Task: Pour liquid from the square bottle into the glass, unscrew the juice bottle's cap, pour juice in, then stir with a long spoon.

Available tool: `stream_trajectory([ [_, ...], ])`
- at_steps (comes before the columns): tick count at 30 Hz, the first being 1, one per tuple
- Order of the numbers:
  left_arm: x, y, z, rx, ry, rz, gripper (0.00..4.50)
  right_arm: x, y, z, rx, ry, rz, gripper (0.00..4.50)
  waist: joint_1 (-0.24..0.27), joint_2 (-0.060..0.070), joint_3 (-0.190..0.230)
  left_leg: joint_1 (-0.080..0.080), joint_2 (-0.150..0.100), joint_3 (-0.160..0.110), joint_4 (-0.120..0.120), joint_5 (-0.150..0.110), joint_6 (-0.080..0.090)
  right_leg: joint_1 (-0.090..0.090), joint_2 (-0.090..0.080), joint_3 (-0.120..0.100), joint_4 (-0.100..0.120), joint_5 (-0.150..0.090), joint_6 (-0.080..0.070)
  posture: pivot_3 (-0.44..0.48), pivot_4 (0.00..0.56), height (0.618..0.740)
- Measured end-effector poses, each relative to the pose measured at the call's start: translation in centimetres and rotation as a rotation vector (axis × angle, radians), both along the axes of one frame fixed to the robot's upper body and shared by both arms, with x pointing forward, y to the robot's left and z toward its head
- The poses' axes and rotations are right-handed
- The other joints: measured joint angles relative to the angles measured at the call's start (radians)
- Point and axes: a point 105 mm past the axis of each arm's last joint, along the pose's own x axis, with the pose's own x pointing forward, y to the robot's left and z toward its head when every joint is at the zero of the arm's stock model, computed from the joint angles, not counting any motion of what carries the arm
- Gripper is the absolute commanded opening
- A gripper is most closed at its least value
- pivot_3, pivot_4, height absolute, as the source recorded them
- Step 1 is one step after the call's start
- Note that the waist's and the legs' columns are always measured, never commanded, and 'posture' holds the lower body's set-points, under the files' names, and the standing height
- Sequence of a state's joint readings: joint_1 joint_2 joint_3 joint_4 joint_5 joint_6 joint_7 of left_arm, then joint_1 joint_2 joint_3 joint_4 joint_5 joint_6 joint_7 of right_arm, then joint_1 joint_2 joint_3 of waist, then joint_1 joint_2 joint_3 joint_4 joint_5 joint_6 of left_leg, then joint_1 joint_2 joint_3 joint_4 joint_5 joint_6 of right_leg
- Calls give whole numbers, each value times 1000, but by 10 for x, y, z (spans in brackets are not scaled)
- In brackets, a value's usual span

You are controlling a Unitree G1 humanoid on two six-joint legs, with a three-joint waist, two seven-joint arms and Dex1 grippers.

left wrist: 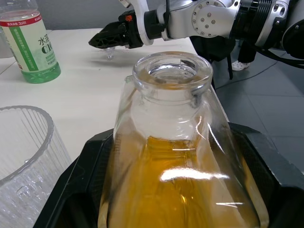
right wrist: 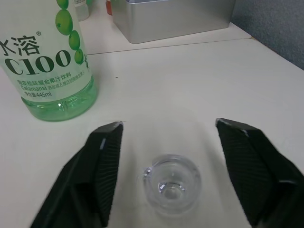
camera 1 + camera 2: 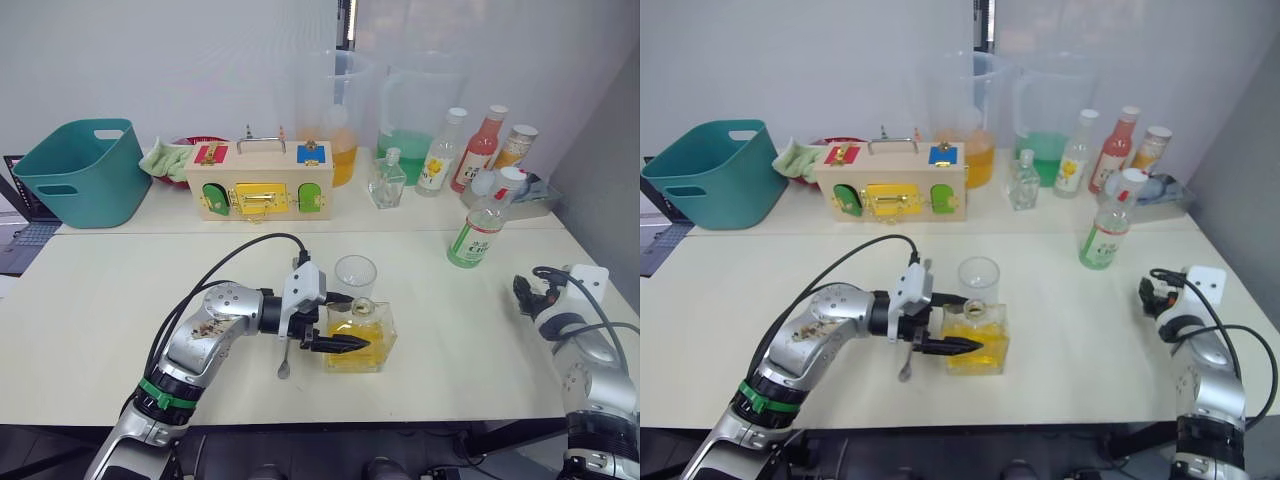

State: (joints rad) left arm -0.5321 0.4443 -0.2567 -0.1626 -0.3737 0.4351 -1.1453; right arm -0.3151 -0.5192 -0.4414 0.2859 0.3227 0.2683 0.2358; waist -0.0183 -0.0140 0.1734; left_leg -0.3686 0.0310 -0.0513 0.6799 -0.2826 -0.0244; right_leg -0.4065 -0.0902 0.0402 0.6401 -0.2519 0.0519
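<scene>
Left eye view is showing the left gripper (image 3: 338,343) reaching across the white table (image 3: 120,300), its two black fingers closing around the square bottle (image 3: 362,338) from either side. The bottle is standing upright with yellow liquid (image 3: 358,352) filling its lower part, and its mouth is sitting open with no stopper in it. The glass (image 3: 355,275) is standing just behind the bottle, nearly touching it. The long spoon (image 3: 285,358) is lying on the table just beside the bottle, partly under the left wrist.

The juice bottle (image 3: 482,226) is standing upright well to the right, near the far edge of the table, with its cap (image 3: 512,176) on.

The right gripper (image 2: 168,178) is hovering low over the table at the right edge, jaws spread wide and holding nothing. A small clear glass stopper (image 2: 171,182) is lying on the table between its fingers, touching neither.

Behind, a second table is carrying a teal tub (image 3: 85,170), a wooden latch box (image 3: 258,180), two big jugs (image 3: 420,110) and several other bottles (image 3: 480,148).
</scene>
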Motion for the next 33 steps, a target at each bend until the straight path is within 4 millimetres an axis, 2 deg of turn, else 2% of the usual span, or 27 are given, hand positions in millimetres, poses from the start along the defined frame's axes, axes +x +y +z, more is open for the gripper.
stream_trajectory([
  [4,0,0,0,-1,0,-1,2789,-2,0,-4,12,6,5,4475,0,0,0,0,0,0,0,0,0,0,0,0,0,0,0,0,150,740],
  [10,-1,-1,0,-6,1,-5,2789,-4,-1,1,9,-11,14,4475,0,0,0,0,0,0,0,0,0,0,0,1,0,0,0,0,150,740],
  [12,-1,-2,1,-11,2,-8,2789,-6,-1,8,-11,-27,37,4475,0,1,0,0,0,0,0,0,0,0,0,1,0,0,0,0,150,740],
  [16,-2,-3,1,-19,6,-14,2789,-14,0,36,-69,-72,127,4475,1,2,1,0,-1,0,0,0,0,0,0,1,0,0,1,0,150,740],
  [20,-3,0,3,-28,15,-18,2789,-30,21,65,-116,-57,370,4475,2,3,1,0,0,-1,0,0,0,0,0,1,0,0,1,0,150,740],
  [25,-12,8,11,-67,46,-42,2789,-58,59,86,-149,29,705,4475,-1,4,2,0,0,0,0,0,0,0,1,2,-1,0,1,0,150,740],
  [27,-15,12,11,-70,62,-43,2789,-66,69,97,-165,37,787,4475,-1,3,2,0,0,0,0,0,0,1,1,2,-2,0,1,0,150,740],
  [33,-23,33,15,-57,80,4,2789,-83,88,99,-150,122,986,4475,2,2,3,0,0,0,0,0,0,1,1,2,-2,-1,2,0,150,740],
])
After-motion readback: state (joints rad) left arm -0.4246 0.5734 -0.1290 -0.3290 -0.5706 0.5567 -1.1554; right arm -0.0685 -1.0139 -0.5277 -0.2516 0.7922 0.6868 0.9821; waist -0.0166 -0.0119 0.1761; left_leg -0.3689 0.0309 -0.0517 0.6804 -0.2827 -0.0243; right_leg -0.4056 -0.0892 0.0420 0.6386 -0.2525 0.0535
